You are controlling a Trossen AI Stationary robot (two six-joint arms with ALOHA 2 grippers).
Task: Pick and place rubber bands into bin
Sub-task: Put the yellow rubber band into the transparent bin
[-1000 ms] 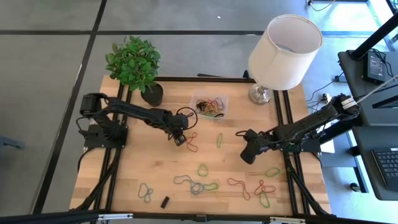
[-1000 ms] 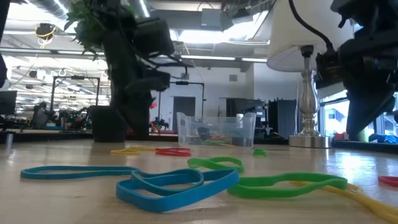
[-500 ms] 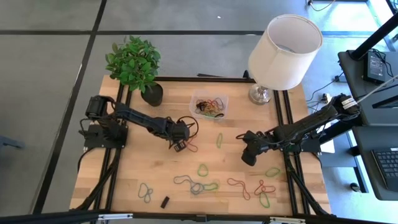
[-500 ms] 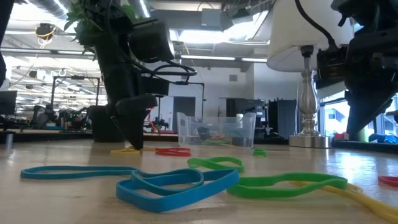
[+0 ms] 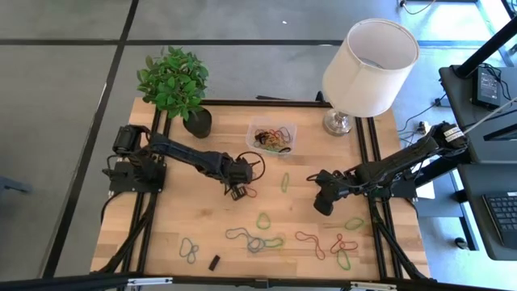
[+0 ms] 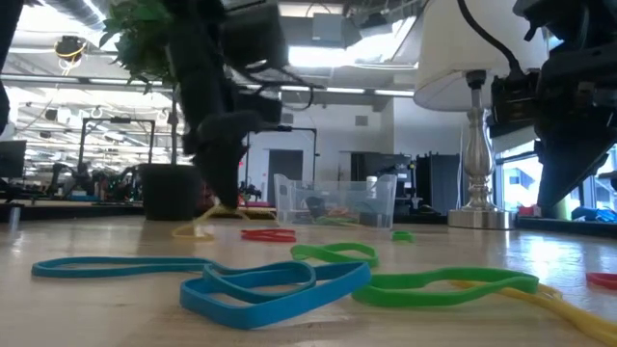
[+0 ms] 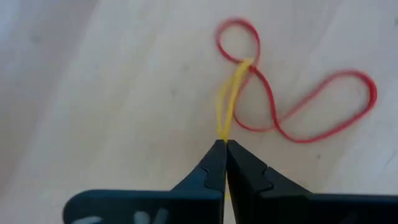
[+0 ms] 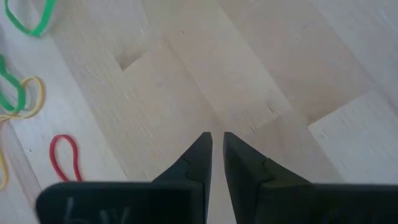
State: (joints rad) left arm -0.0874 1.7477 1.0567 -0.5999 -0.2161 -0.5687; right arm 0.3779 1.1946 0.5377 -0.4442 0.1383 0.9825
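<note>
From the top camera there's one bin (image 5: 272, 137), clear, sitting between one potted plant (image 5: 175, 84) and one lamp (image 5: 367, 65) at the back of the table (image 5: 178, 218). It's already got a tangle of rubber bands (image 5: 273, 139) in it, too jumbled to count. The left gripper (image 5: 237, 191) is just in front of the bin, a bit toward the plant side, above the table beside a red band. The right gripper (image 5: 323, 203) hangs in front of the lamp, well apart from the bin. Loose bands on the wood: I count roughly ten, mostly along the front edge, plus one small black block (image 5: 215, 263).

Low camera: the bin (image 6: 335, 203) is in the middle distance, the left gripper (image 6: 224, 198) right beside it with a yellow band (image 6: 197, 227) trailing off its tip down to the table. One red band (image 6: 269, 234) lies just in front of the bin. Up close there are two blue bands (image 6: 253, 280) and two green ones (image 6: 424, 284).

Left wrist camera: the fingers (image 7: 211, 174) are pressed together, pinching one yellow band (image 7: 227, 107) that crosses one red band (image 7: 292, 109) shaped like a figure eight.

Right wrist camera: the right gripper (image 8: 214, 148) has its tips nearly together with a thin gap, holding nothing over bare wood. Two green, one yellow and one red band (image 8: 65, 158) sit off to the side.
</note>
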